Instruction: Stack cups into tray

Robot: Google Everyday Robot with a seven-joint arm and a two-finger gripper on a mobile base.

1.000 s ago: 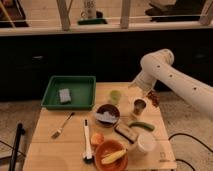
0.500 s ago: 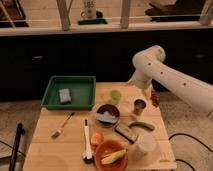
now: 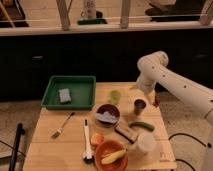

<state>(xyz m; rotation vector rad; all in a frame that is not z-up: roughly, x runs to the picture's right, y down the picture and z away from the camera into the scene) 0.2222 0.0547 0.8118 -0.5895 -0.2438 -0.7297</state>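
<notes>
The end effector (image 3: 149, 97) hangs low over the bench (image 3: 55, 150), just beside the grey metal cup (image 3: 140, 106), its jaws open, while the yellow-green cup (image 3: 115, 96) stands near, both outside the green tray (image 3: 81, 93).

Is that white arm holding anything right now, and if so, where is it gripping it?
No, it holds nothing. The gripper hangs open beside the grey metal cup, and does not grip the cup.
</notes>
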